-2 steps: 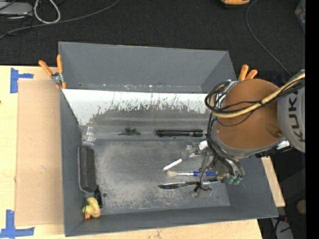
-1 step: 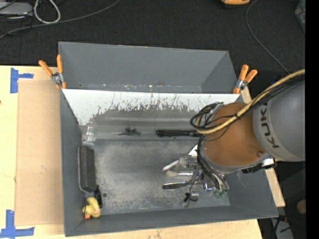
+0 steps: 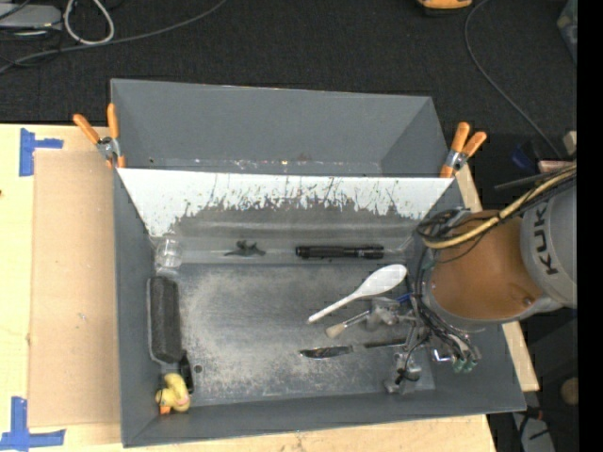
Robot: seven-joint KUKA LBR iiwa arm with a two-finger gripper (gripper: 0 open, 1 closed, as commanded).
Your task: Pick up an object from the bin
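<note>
White spoon (image 3: 364, 293) just beside the end effector (image 3: 407, 373) (grip state unclear amid wrist cables (image 3: 441, 339))

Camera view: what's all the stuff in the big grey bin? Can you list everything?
spoon: one, white, right of middle, near the gripper
pen: one, black, along the back wall
small twisted thing: one, black, left of the pen
clear thing: one, see-through, back left corner
long bar: one, black, along the left wall
toy: one, yellow, front left corner
thin dark piece: one, front middle
bin: one, grey
arm: one, orange cover, right side
gripper: one, dark, front right
</note>
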